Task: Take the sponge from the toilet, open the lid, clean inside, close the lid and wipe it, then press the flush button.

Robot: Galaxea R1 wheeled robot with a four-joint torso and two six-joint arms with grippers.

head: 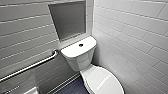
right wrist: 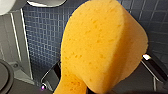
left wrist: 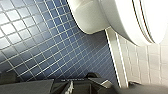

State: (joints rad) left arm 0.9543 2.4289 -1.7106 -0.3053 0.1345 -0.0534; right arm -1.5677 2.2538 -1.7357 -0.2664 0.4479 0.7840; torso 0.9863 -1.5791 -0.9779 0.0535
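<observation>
You are gripping the sponge (right wrist: 100,42) in your right gripper (right wrist: 97,83), which is pinching the narrow end. That is leaving the broad lobe standing free, which I take to be the wiping face. The sponge is hanging over the floor (right wrist: 42,37) just beside the foot of the toilet (head: 86,75) and is touching nothing, so the pick-up looks done to me.

Your left gripper (left wrist: 80,86) is hovering low beside the toilet's bowl, above the same floor. I cannot tell whether it is open or closed. I judge it is being held there to stay clear of the working arm while remaining near enough to reach the lid.

Farther out, the lid (head: 103,80) is lying flat and shut on top of the toilet, so the inside is not reachable from here. Behind the lid, the tank (head: 75,58) is sitting against the back wall (head: 25,32). The flush button (head: 80,45) is showing dark in the middle of the tank's top, unobstructed.

A grab bar (head: 30,66) is running along that wall beside the toilet, and a flat grey panel is sitting above the tank. Both are things you are needing to keep your elbows clear of.
</observation>
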